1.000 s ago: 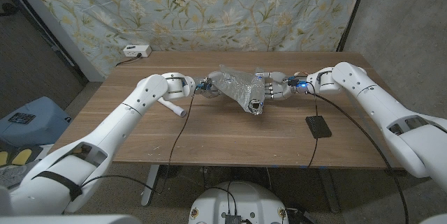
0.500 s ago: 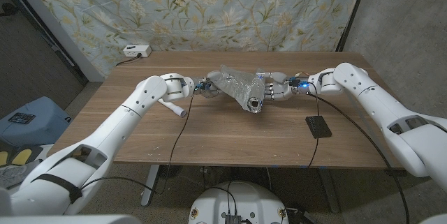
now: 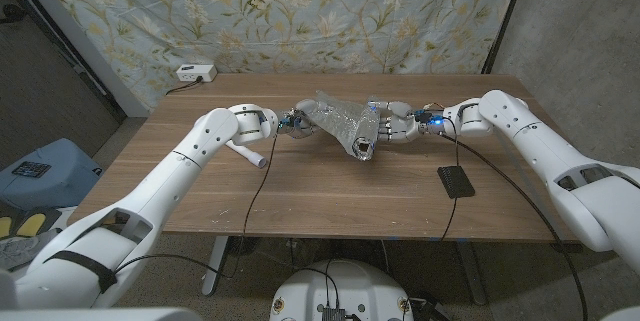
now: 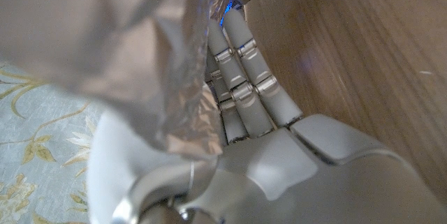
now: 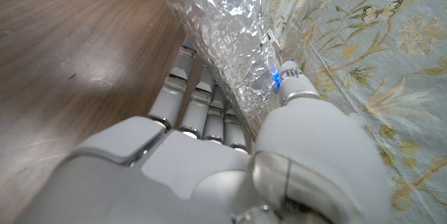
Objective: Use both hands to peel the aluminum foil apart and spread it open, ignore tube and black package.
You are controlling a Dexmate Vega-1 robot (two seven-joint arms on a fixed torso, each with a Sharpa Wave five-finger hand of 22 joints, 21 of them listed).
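Observation:
A crumpled sheet of aluminum foil [image 3: 340, 123] hangs just above the middle of the table, stretched between both hands. My left hand [image 3: 291, 123] grips its left end, and in the left wrist view the foil [image 4: 133, 49] lies against the fingers [image 4: 241, 77]. My right hand [image 3: 395, 126] holds the right end; in the right wrist view the foil [image 5: 223, 35] is pinched between thumb and fingers [image 5: 202, 98]. An open, rolled end of the foil points toward the front of the table near the right hand.
A white tube [image 3: 247, 152] lies on the wooden table [image 3: 300, 186] under my left forearm. A black package [image 3: 456, 181] lies at the front right. A white power strip [image 3: 195, 73] sits at the back left edge, before a floral cloth backdrop.
My right hand has hardly moved, and the foil between the hands looks about the same. The tube and black package have not moved.

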